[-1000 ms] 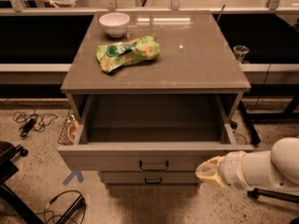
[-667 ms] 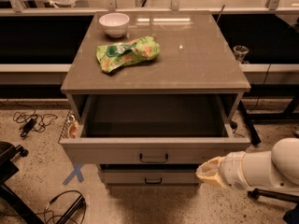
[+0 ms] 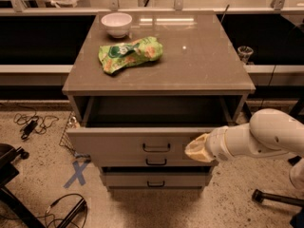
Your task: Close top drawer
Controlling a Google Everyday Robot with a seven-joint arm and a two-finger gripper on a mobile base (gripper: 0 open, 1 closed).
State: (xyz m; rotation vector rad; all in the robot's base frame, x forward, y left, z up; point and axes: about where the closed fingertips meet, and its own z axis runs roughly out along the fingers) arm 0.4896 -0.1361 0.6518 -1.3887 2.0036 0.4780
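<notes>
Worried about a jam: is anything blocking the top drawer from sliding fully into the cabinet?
Nothing visible does. The top drawer is partly out, no object shows in its open gap, and the gripper is at the right end of its front panel.

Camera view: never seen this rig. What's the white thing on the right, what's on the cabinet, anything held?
One camera looks down on the front of a grey-brown three-drawer cabinet; its mounting is not known. The white tube at right is the mobile robot's single arm; its tan-tipped gripper sits at the right of the front panel of the wide top drawer, apparently touching it. That drawer is partly pulled out. On the cabinet top lie a small white bowl and a crumpled green snack bag. The gripper seems to hold nothing.
</notes>
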